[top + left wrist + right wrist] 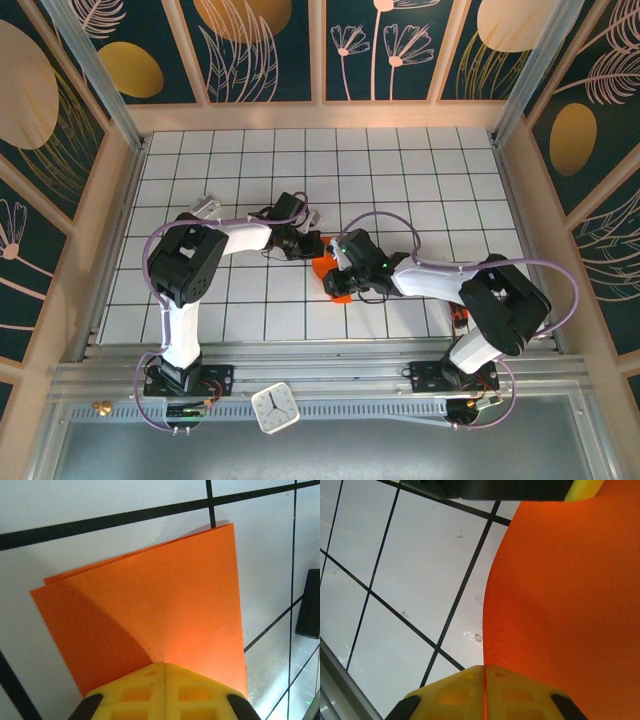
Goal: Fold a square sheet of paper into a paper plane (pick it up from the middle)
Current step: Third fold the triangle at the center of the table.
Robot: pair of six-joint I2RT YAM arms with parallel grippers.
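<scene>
The orange square sheet of paper point(332, 277) lies at the middle of the grid table, folded over on itself and partly lifted. In the left wrist view the sheet point(150, 615) shows two layers with offset edges; it has no pointed paper plane shape. My left gripper point(311, 244) is shut on the sheet's far edge, its yellow fingers point(150, 687) pressed together over the paper. My right gripper point(341, 263) is shut on the near side of the sheet point(570, 605), and a thin orange line shows between its yellow fingers point(455, 692).
A small silvery-white block point(205, 205) lies at the left back of the table. A small black tray point(460, 318) sits by the right arm's base. A white clock point(275, 407) rests on the front rail. Wooden walls enclose the table.
</scene>
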